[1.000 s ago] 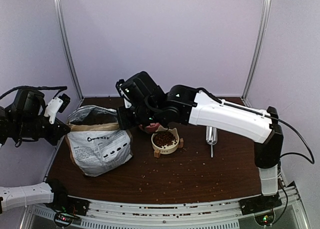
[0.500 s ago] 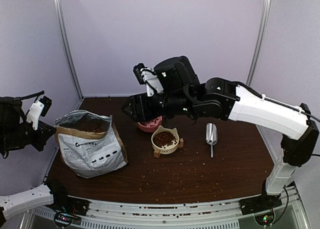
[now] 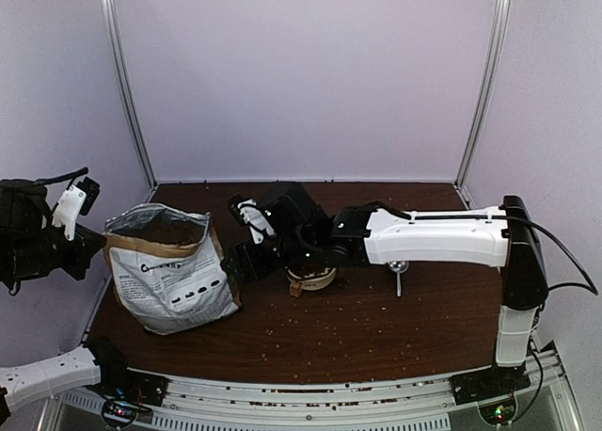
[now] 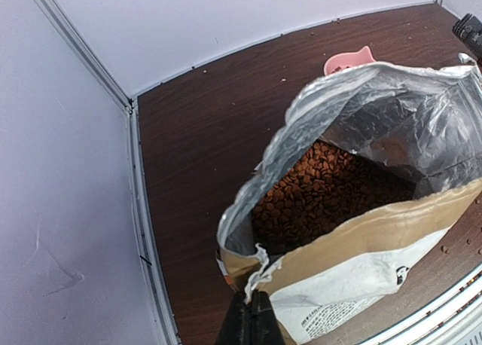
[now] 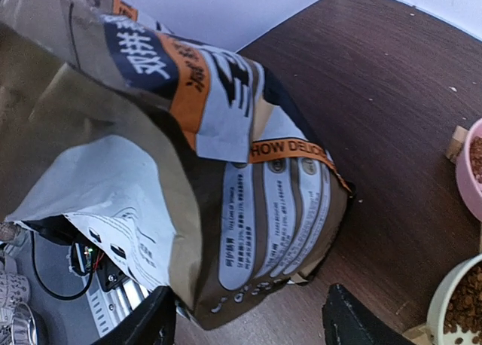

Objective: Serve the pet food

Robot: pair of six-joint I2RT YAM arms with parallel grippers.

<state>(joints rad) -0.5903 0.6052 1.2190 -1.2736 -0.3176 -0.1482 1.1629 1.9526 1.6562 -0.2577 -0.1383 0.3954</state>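
Your left gripper (image 4: 250,324) is pinched tight on the rim of the bag (image 4: 361,277), likely to prop the mouth open and keep the kibble (image 4: 324,190) inside reachable. Your right gripper (image 5: 252,319) stands wide and empty, low beside the bag's printed side. The bowl (image 5: 438,311) near it already holds kibble.

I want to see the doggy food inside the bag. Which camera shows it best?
The left wrist view: it looks straight into the open bag at the heaped pet food. The top external view shows only a dark patch in the bag's mouth. The right wrist view shows just the bag's outside.
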